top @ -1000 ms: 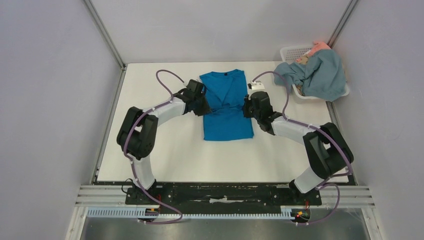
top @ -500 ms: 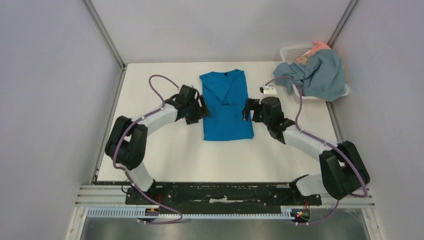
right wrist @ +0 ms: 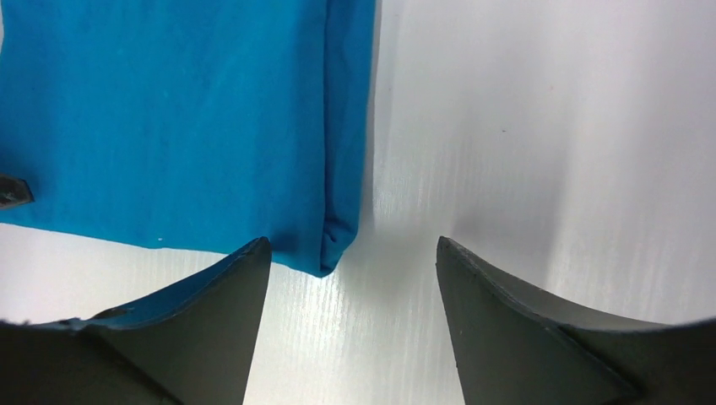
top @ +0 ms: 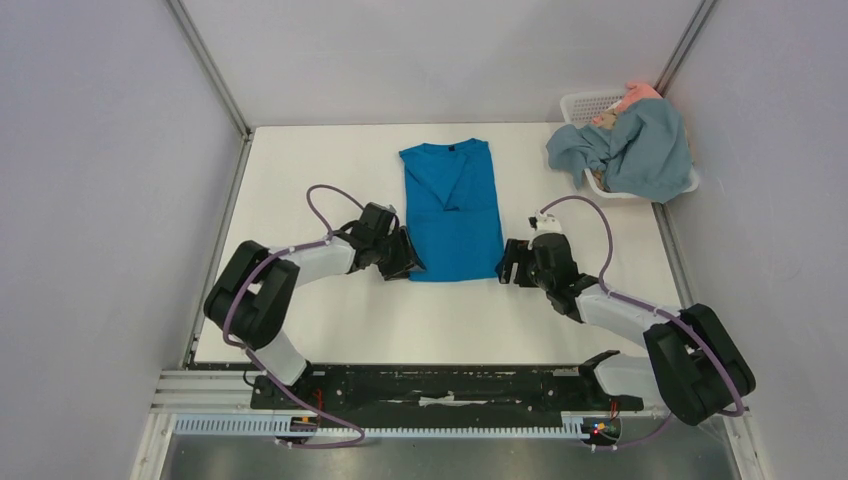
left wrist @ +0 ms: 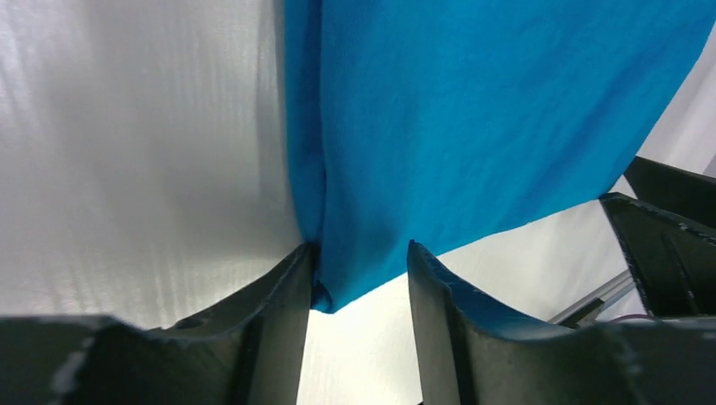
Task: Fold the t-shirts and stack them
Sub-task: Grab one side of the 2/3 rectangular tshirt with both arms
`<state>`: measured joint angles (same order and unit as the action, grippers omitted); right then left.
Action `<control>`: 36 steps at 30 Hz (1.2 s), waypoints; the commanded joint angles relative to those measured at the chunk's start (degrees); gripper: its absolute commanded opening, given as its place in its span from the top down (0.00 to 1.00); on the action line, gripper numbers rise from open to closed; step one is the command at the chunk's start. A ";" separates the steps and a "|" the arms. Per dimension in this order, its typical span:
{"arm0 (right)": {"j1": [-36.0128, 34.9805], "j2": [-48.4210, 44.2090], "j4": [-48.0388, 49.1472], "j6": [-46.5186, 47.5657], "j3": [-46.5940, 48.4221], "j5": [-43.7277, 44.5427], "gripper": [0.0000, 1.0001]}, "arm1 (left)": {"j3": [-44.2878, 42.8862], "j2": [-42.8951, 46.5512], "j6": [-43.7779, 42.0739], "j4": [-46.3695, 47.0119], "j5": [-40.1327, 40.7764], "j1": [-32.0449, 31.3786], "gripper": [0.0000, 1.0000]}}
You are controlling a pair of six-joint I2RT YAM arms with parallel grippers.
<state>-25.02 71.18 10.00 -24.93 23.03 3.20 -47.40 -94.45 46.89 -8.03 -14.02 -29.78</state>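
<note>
White table (top: pixel 330 320), far corner: basket (top: pixel 580 103) with grey-blue shirt (top: pixel 645 150) and pink cloth (top: pixel 640 94)

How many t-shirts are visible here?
2. A bright blue shirt lies flat at centre; a grey-blue shirt hangs over the basket. Pink cloth there may be another.

I work on a white table (top: pixel 300 200), and its top throws back a soft, even glare just under me. Ahead of me stands a plain pale-grey back wall (top: pixel 450 60). The left wall (top: pixel 100 220) and right wall (top: pixel 790 250) close in beside me, and slim metal posts (top: pixel 208 68) mark the far corners. Behind me run a black base plate (top: pixel 450 385) and aluminium rails (top: pixel 200 392).
</note>
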 commanded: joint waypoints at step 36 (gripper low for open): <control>-18.31 -37.98 -11.70 -11.00 -14.43 3.27 1.00 | 14.18 28.01 9.32 -6.16 12.15 -18.87 0.98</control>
<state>-42.81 34.68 1.30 -34.96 5.13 1.56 -31.86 -70.72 53.63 -11.75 -5.30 -48.49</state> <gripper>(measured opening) 0.008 0.044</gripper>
